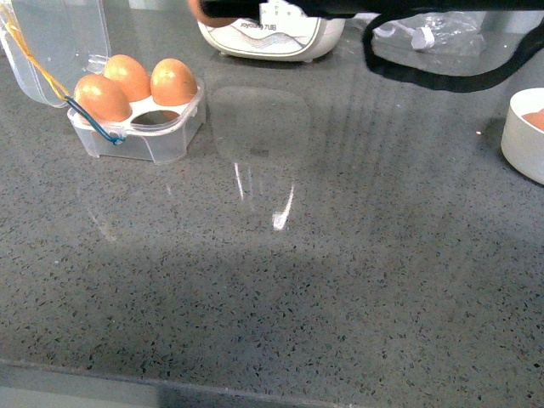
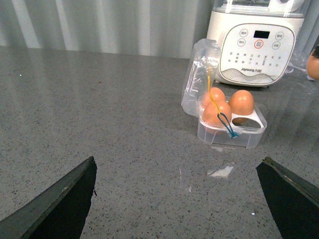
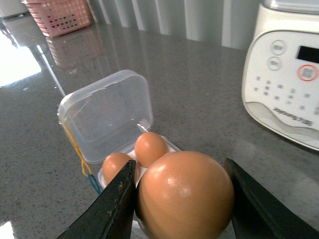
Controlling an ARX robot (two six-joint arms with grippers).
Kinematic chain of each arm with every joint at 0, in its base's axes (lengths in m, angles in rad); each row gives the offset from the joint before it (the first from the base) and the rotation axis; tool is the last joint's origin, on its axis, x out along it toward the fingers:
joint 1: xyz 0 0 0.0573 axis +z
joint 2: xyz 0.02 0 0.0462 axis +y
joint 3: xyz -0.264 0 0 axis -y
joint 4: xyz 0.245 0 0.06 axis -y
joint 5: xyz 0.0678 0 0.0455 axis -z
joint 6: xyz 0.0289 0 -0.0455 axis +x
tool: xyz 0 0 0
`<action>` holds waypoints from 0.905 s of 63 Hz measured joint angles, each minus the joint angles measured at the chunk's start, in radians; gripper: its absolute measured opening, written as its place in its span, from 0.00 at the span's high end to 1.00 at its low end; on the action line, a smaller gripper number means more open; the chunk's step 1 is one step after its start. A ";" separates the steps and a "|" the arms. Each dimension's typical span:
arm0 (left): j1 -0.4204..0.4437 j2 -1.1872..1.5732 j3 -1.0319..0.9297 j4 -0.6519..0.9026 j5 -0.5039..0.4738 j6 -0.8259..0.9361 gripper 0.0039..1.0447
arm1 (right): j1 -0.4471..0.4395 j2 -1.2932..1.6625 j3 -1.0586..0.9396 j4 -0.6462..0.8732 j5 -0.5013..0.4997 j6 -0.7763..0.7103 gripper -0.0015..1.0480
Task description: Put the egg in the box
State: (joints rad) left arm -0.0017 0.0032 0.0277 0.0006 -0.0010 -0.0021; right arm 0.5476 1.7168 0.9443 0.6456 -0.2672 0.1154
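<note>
My right gripper (image 3: 180, 211) is shut on the egg (image 3: 184, 196), a smooth orange-brown one that fills the space between the two dark fingers (image 3: 112, 209). Just beyond and below it lies the box (image 3: 107, 112), its clear lid open, with two brown eggs (image 3: 149, 147) showing in this view. In the front view the box (image 1: 170, 140) sits at the far left with three eggs (image 1: 127, 75) and one empty slot (image 1: 157, 119) at its near right. My left gripper (image 2: 177, 199) hovers open over bare counter, well short of the box (image 2: 234, 134).
A white blender base (image 1: 268, 38) stands behind the box. At the right edge a white bowl (image 1: 523, 136) holds another egg. A crumpled clear bag (image 1: 442, 34) lies at the back right and a pink basket (image 3: 60, 15) far off. The right arm (image 1: 382, 8) spans the top.
</note>
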 joint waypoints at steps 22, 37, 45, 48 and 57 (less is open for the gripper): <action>0.000 0.000 0.000 0.000 0.000 0.000 0.06 | 0.076 0.144 0.122 -0.061 0.108 0.009 0.57; 0.000 0.000 0.000 0.000 0.000 0.000 0.06 | 0.099 0.208 0.198 -0.101 0.135 0.009 0.57; 0.000 0.000 0.000 0.000 0.000 0.000 0.06 | 0.108 0.221 0.219 -0.113 0.135 0.008 0.57; 0.000 0.000 0.000 0.000 0.000 0.000 0.06 | 0.111 0.224 0.224 -0.117 0.134 0.007 0.57; 0.000 0.000 0.000 0.000 0.000 0.000 0.06 | 0.117 0.230 0.235 -0.129 0.124 0.009 0.57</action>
State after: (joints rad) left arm -0.0017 0.0032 0.0277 0.0006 -0.0010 -0.0021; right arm 0.6651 1.9472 1.1797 0.5167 -0.1429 0.1246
